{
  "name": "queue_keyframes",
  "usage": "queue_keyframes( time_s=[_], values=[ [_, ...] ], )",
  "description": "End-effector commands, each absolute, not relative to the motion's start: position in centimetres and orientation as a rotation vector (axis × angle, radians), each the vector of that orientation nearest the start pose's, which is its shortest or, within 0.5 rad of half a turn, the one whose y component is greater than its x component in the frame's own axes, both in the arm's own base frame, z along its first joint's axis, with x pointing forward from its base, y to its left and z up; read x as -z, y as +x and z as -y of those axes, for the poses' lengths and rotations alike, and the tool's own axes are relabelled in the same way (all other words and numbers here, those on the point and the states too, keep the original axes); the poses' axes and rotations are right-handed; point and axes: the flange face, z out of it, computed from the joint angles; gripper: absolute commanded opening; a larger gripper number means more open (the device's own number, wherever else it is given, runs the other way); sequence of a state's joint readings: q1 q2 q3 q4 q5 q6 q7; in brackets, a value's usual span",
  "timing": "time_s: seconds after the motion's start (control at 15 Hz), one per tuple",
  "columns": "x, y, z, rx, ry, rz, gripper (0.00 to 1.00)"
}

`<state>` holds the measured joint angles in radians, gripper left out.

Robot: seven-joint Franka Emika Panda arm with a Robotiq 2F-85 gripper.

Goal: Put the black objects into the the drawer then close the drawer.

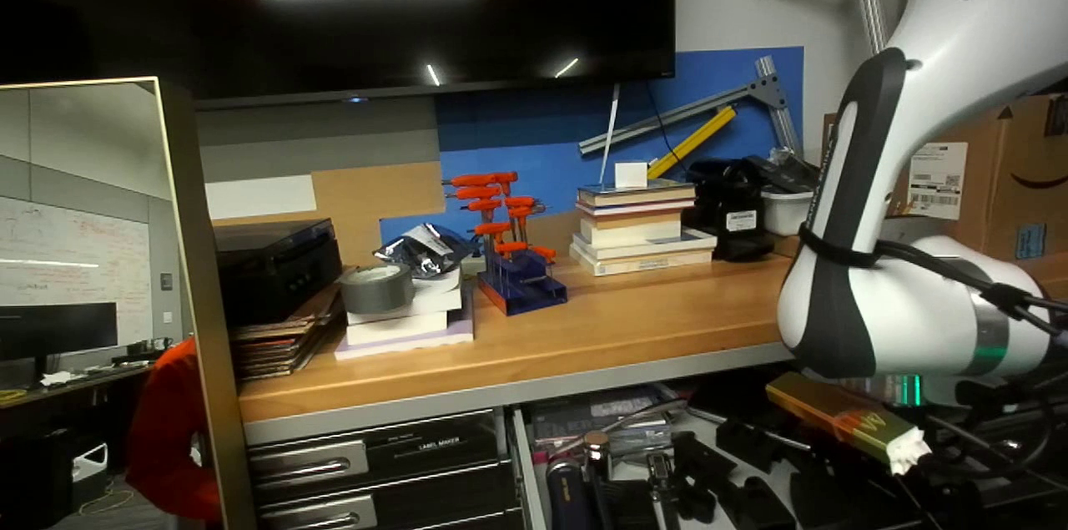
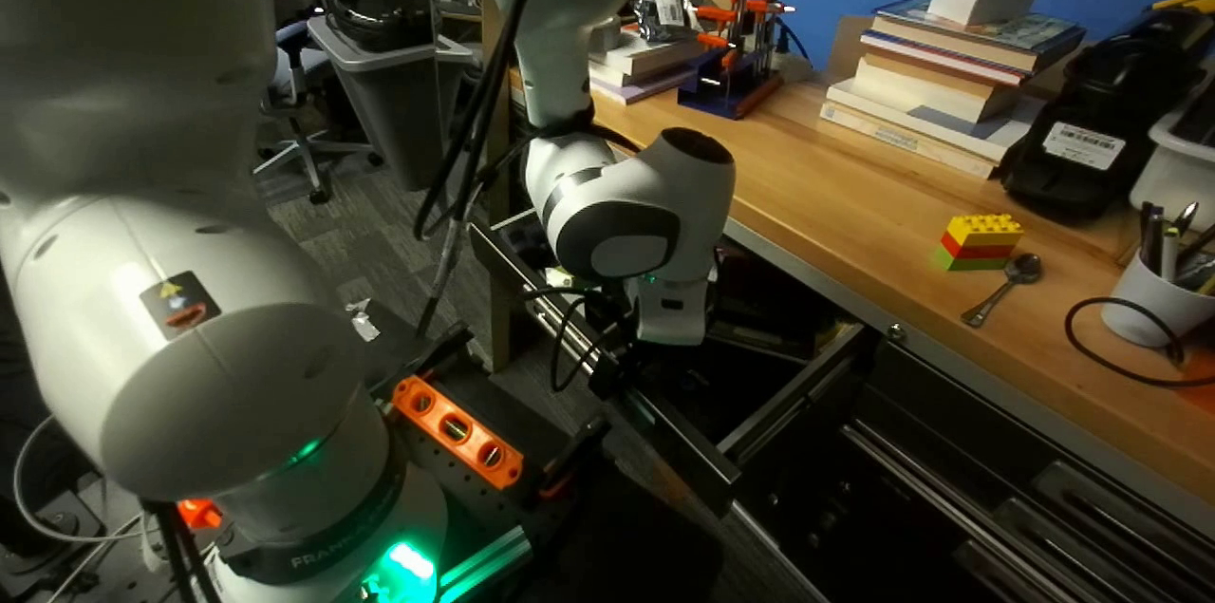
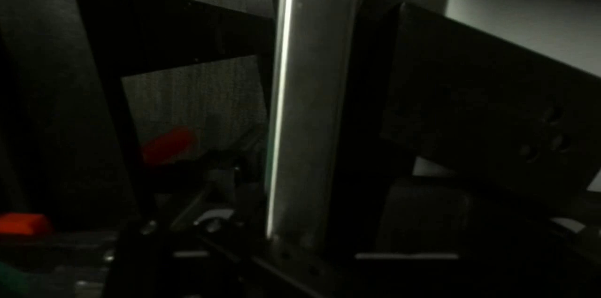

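Observation:
The drawer stands pulled out, its side wall [image 1: 527, 471] showing in one exterior view and its other side rail [image 2: 797, 394] in another. Several black pieces [image 1: 701, 459] lie inside on the pale floor; which of them are the black objects of the task I cannot tell. My gripper [image 2: 660, 375] hangs low at the drawer's front, mostly lost in shadow. In the wrist view the pale handle strip [image 3: 310, 101] runs down the middle, with a dark plate [image 3: 493, 96] to its right. The jaws seem wide, with nothing made out in their grip.
Hand tools [image 1: 594, 446] share the drawer. A gold box [image 1: 843, 417] shows beneath the arm. The wooden desktop [image 2: 816, 185] overhangs the drawer's back, bearing books [image 2: 949, 90], toy bricks [image 2: 982, 242] and a spoon [image 2: 1006, 285]. An orange level [image 2: 456, 432] lies near the robot base.

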<state>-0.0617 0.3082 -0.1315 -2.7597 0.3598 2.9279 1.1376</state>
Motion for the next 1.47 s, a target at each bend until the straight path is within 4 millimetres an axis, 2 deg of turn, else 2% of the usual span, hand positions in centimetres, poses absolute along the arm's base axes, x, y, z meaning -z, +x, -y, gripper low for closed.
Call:
queue_keyframes(
  time_s=[0.0, 0.27, 0.53, 0.8, 1.07, 1.4],
  values=[
    [-12.9, 36.1, 9.1, 0.047, -2.170, -2.256, 1.00],
    [-14.6, 39.1, 8.2, 0.261, -2.182, -2.122, 1.00],
    [-15.5, 41.7, 7.2, 0.366, -2.181, -2.020, 1.00],
    [-15.3, 43.9, 6.5, 0.438, -2.180, -1.940, 1.00],
    [-15.7, 44.3, 6.4, 0.494, -2.214, -1.903, 1.00],
    [-18.8, 43.0, 5.7, 0.564, -2.329, -1.827, 1.00]
  ],
)
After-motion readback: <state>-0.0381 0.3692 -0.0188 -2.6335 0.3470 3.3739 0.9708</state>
